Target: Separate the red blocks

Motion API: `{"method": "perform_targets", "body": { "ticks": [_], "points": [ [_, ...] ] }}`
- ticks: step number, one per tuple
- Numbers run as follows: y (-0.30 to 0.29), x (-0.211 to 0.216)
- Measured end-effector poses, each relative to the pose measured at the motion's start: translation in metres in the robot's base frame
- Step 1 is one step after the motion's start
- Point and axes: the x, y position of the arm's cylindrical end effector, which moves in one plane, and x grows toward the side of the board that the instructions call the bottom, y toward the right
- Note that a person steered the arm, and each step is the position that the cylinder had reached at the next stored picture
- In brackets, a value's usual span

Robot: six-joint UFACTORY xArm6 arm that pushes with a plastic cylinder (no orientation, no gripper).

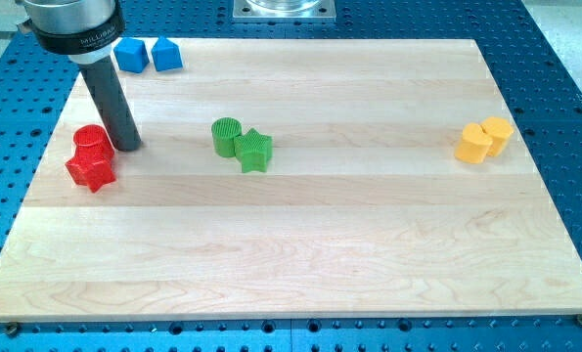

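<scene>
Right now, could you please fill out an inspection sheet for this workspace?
Surface: wooden board, flat, on a blue perforated table.
Job's things: red cylinder and red star touching, at the view's left.
Clutter: two blue blocks at the top left; green cylinder against green star; two yellow blocks at the right.
Grippers: none; my tip is just right of the red cylinder.
Cables: nothing seen.
Surroundings: metal plate at the top edge.

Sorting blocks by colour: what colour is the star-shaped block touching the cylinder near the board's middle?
Green; the star block shows best in the camera view, touching the green cylinder.
</scene>
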Motion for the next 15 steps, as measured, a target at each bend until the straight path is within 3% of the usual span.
{"method": "perform_targets", "body": {
  "ticks": [2,3,5,8,10,12,15],
  "points": [
    [-0.003,0.024],
    [0.001,0.006],
    [0.016,0.051],
    [0.005,0.029],
    [-0.001,0.059],
    [-0.013,0.047],
    [-0.005,-0.030]
  ]
}}
